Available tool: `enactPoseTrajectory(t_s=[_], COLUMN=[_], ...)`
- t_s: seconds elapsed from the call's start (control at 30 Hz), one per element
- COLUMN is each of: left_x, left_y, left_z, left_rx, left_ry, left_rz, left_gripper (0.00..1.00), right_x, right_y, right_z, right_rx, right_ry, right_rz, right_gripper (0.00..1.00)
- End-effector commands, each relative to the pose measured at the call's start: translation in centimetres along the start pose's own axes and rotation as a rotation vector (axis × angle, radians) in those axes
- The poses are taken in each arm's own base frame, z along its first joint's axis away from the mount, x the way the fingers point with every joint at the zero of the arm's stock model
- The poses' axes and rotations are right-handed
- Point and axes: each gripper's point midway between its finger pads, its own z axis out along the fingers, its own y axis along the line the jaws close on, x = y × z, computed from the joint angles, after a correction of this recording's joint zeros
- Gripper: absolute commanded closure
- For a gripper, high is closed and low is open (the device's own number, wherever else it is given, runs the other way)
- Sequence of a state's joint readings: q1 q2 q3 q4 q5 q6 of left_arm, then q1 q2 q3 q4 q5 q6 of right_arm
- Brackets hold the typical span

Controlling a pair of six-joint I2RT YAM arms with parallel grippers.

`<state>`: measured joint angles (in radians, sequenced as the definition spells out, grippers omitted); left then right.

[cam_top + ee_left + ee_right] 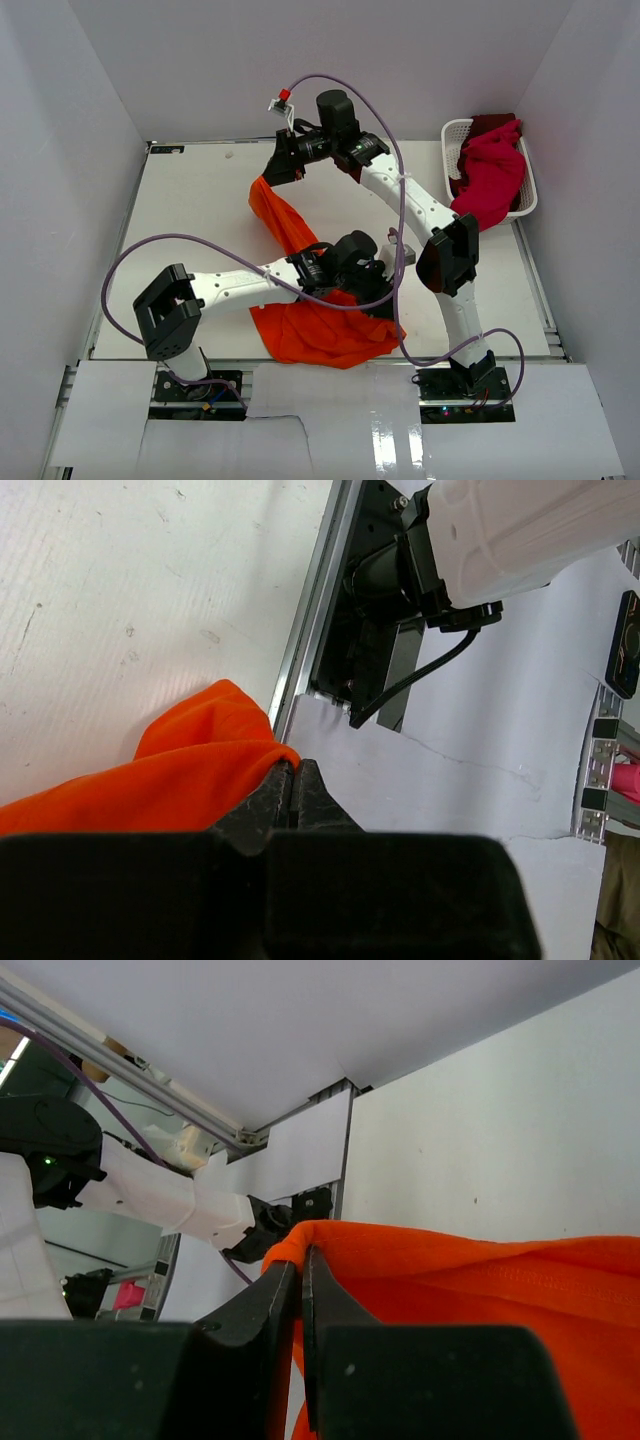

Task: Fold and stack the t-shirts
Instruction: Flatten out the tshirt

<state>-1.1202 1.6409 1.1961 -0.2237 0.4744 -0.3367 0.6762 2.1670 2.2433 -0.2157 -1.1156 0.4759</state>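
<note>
The bright orange t-shirt [320,330] hangs stretched between both grippers over the table. My right gripper [275,175] is shut on one hem at the far middle; the wrist view shows the jaws [300,1260] pinching the orange cloth [480,1290]. My left gripper [385,280] is shut on another edge near the front middle; its wrist view shows the jaws [292,772] pinching the orange cloth [170,770]. The lower part of the shirt lies bunched at the table's front edge. A crimson-magenta t-shirt [492,175] drapes over the basket, with a dark red one [492,124] behind it.
A white lattice basket [455,135] stands at the far right of the table [200,210]. The arms' purple cables loop above the table. The right arm's base [380,610] and the table's metal rail show in the left wrist view.
</note>
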Motion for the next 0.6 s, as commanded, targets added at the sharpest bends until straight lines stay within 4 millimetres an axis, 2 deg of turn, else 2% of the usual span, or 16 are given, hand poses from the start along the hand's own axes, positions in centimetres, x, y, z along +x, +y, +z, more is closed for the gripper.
enactPoseTrajectory(t_s=[0.0, 0.1, 0.27, 0.33, 0.57], left_x=[-1.9, -1.6, -2.5, -1.9, 0.6], left_y=[-0.7, 0.3, 0.9, 1.2, 3.0], left_z=[-0.2, 0.6, 1.2, 1.8, 1.9], left_rx=[0.058, 0.057, 0.049, 0.056, 0.033], left_ry=[-0.05, -0.039, -0.057, -0.019, 0.043], left_rz=[0.045, 0.027, 0.071, 0.067, 0.048], left_gripper=[1.0, 1.0, 1.0, 1.0, 1.0], right_x=[0.2, 0.5, 1.0, 1.0, 1.2], right_y=[2.7, 2.9, 2.6, 2.7, 4.1], right_z=[-0.3, -0.1, -0.1, -0.5, -1.8], right_rx=[-0.05, -0.049, -0.03, -0.011, 0.012], right_ry=[0.026, 0.036, 0.051, 0.06, 0.075], right_rz=[-0.027, -0.032, -0.043, -0.043, -0.098], right_gripper=[0.92, 0.92, 0.92, 0.92, 0.92])
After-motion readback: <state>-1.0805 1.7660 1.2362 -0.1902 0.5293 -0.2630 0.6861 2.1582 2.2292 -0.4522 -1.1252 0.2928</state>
